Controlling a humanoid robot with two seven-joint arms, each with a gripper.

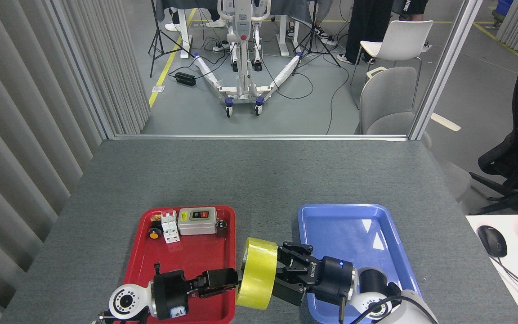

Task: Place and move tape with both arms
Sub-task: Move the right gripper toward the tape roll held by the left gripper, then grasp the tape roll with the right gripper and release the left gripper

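On the grey table [259,180], two trays are lying side by side: one red tray [182,270] at left, one blue tray [358,229] at right. One roll of tape [255,273] is standing on edge, raised in the gap between the two trays, tilting slightly.

Two grippers are working it. Left gripper [236,280] is reaching in from the red tray side, its fingers narrowed and meeting the roll's left face near the core; whether they are pinching the rim or only pressing on it, I cannot tell. Right gripper [281,274] is coming in from the blue tray side, fingers spread apart, one above and one below, lying against the roll's right face.

Red tray is carrying, at its far end, one grey switch box [197,220], one white breaker [169,228], plus a few small parts too small to count. Blue tray's visible floor is showing only glare.
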